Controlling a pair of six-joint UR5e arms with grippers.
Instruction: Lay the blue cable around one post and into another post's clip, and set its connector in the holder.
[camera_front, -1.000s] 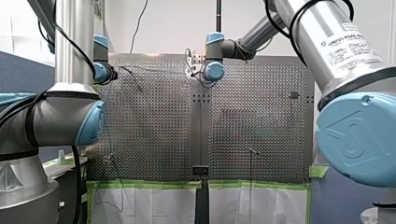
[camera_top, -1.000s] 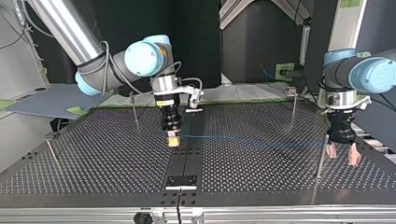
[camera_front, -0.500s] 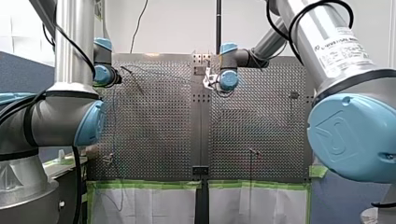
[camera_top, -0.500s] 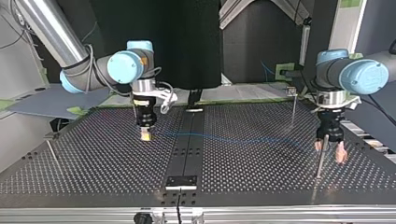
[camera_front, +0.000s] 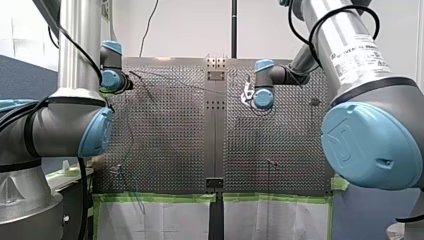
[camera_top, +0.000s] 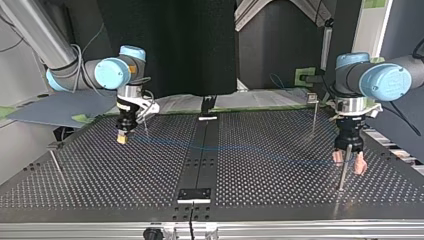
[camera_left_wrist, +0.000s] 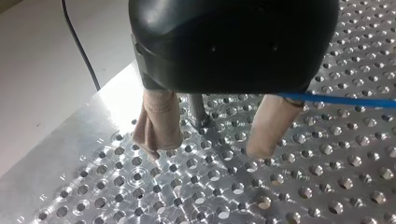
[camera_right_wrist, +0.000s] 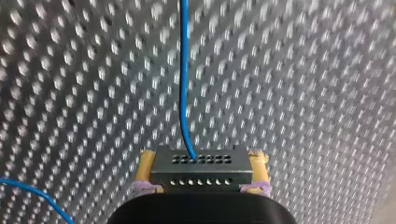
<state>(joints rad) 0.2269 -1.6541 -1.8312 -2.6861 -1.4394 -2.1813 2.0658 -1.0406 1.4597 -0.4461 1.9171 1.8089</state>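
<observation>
From the front, both arms stretch far out over the perforated counter (camera_front: 280, 145), the left arm (camera_front: 112, 80) at the far corner and the right arm (camera_front: 263, 96) just past the centre strip. Their hands are hidden from here. Over to the camera across the counter: the right hand (camera_top: 121, 138) hangs low at this view's left, just beside a thin post (camera_top: 145, 125). The blue cable (camera_top: 225, 147) runs from it in a long line across to the left hand (camera_top: 350, 162), which straddles another post (camera_top: 342, 175). On the left wrist camera the pads (camera_left_wrist: 159, 126) are spread wide, gripping nothing. That post stands between them and the cable passes by one pad; whether it bears on the post, I cannot tell. On the right wrist camera the yellow-padded fingers are clamped on the connector (camera_right_wrist: 201, 171), a small metal block with rows of holes, the cable leaving its top. So by my reading it's early going: the connector is carried, not set in any holder. I see no clip with cable in it and no clear wrap around a post. The wrap, the clip and the connector all look left to do.
</observation>
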